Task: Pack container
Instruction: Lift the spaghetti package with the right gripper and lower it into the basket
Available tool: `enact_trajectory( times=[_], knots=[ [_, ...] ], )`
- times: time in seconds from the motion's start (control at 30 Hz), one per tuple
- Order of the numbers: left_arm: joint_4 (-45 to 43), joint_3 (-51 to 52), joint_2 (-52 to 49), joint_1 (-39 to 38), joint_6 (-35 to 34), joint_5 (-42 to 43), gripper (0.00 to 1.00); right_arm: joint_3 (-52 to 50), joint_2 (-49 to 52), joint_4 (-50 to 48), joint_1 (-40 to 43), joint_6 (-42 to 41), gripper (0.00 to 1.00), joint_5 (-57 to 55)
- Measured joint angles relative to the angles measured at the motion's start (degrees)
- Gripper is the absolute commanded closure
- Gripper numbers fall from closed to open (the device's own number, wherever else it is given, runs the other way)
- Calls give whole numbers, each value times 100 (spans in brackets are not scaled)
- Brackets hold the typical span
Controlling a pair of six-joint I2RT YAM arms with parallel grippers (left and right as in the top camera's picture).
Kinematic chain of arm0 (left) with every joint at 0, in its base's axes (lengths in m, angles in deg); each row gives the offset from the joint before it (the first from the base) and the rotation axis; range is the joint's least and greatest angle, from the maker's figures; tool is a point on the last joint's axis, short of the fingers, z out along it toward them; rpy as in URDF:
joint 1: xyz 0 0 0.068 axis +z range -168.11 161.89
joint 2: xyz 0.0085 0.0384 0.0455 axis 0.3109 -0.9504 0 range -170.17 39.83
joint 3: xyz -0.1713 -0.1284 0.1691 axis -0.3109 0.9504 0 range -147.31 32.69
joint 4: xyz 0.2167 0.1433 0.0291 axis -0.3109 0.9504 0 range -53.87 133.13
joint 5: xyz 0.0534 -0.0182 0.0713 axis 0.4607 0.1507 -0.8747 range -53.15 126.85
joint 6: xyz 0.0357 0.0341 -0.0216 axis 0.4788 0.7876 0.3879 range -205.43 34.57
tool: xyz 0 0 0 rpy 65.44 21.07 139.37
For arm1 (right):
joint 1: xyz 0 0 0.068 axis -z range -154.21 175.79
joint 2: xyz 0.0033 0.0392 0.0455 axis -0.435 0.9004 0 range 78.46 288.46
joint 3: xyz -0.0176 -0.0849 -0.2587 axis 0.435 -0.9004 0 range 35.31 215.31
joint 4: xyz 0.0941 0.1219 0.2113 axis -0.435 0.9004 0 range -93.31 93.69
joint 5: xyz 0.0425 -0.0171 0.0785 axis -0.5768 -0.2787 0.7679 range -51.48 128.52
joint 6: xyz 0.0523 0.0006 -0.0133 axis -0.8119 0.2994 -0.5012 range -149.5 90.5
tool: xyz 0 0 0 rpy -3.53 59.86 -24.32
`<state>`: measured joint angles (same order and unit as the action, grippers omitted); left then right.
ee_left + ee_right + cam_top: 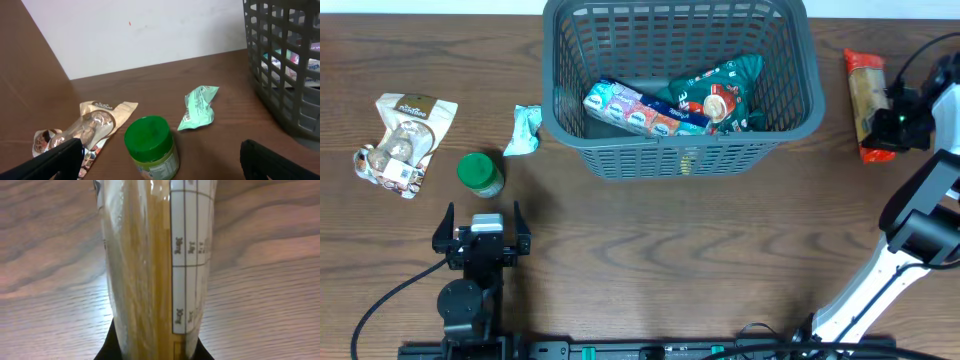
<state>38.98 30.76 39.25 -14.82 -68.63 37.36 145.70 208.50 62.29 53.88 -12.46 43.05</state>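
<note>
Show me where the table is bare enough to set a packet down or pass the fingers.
Widest bare table lies in front of the basket, between the left fingers and the right arm. A narrow strip separates basket from long packet. Crowded: mint packet, jar and tan bag left of the basket.

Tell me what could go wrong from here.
The right gripper pinches the long orange packet by its slick wrapper; it may slip when lifted.
The grey basket already holds packets; the long one could catch its rim.
The green-lidded jar stands close before the open left gripper; a push might topple it.
</note>
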Motion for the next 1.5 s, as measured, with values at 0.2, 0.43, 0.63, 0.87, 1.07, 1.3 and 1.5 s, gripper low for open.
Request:
enact_trajectory(
  times=[0.2, 0.43, 0.63, 0.87, 1.07, 1.3, 1.5],
  knots=[
    [0, 0, 0, 0, 0, 0, 1, 0, -15, 177, -321, -20, 99, 0],
    [0, 0, 0, 0, 0, 0, 1, 0, -55, 262, -772, -127, 99, 20],
    [0, 0, 0, 0, -2, -2, 1, -63, -216, 140, -925, -251, 99, 24],
    [0, 0, 0, 0, 0, 0, 1, -133, -901, 26, -874, -326, 99, -177],
    [0, 0, 0, 0, -2, 0, 1, -133, -1392, 39, -866, -343, 99, -258],
    [0, 0, 0, 0, 0, -2, 1, -151, -1545, -39, -903, -341, 99, -264],
    [0, 0, 0, 0, 0, 0, 2, -229, -2406, -334, -986, -343, 99, -286]
  ],
)
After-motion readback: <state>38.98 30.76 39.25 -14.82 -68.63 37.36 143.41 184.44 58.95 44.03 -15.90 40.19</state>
